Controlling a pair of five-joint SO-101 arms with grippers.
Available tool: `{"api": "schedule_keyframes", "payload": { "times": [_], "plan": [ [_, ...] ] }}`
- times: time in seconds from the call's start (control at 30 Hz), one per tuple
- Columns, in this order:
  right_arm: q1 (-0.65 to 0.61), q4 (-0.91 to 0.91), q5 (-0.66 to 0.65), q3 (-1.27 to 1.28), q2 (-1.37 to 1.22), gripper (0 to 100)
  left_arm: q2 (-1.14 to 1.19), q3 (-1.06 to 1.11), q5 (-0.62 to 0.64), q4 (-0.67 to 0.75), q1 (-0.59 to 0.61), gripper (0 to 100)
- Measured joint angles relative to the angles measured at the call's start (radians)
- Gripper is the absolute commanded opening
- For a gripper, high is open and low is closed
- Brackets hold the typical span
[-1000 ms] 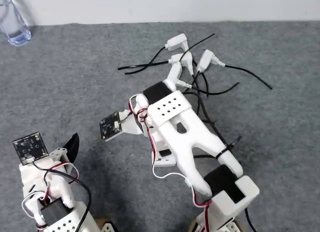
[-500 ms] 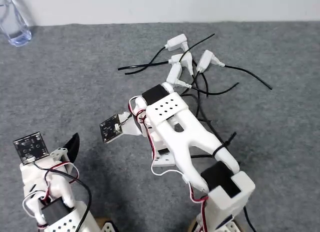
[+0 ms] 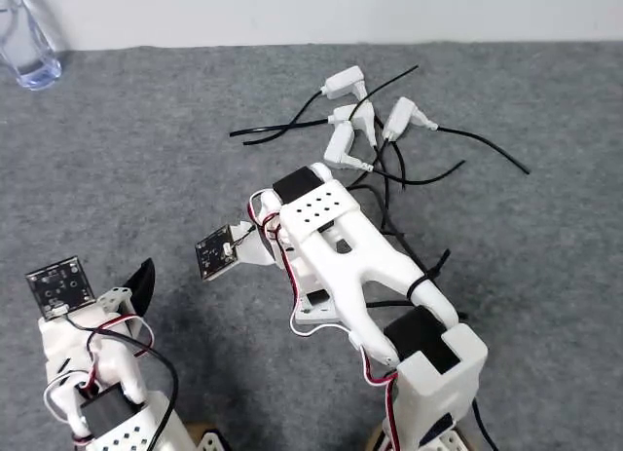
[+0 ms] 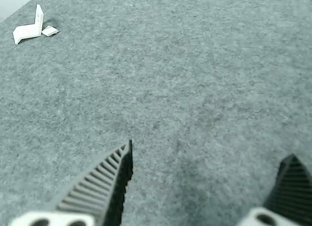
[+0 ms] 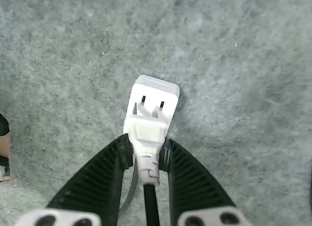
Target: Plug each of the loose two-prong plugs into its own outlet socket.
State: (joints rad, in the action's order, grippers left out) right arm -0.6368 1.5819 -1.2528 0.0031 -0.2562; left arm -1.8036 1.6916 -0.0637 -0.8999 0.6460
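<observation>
In the right wrist view my right gripper is shut on a white two-prong plug with a black cable. Its prongs point at a white outlet socket lying on the grey mat, their tips at the socket's face beside its two slots. From above, my right arm covers that gripper. Just beyond it lie white plug and socket pieces on black cables. My left gripper is open over bare mat, at the near left in the high view.
Tangled black cables spread behind and to the right of my right arm. A clear glass vessel stands at the far left corner by the white wall. A small white bracket lies on the mat far beyond my left gripper.
My right arm has moved down a little toward the mat, uncovering the nearest white piece. The left arm has not moved.
</observation>
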Motion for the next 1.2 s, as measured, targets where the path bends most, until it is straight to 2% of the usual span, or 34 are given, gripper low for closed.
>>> {"api": "schedule_keyframes", "payload": {
  "times": [1.2],
  "plan": [
    [0.002, -0.072, -0.040, 0.064, -0.032, 0.9, 0.000, 0.000, 0.000, 0.000, 0.000, 43]
  ]
}}
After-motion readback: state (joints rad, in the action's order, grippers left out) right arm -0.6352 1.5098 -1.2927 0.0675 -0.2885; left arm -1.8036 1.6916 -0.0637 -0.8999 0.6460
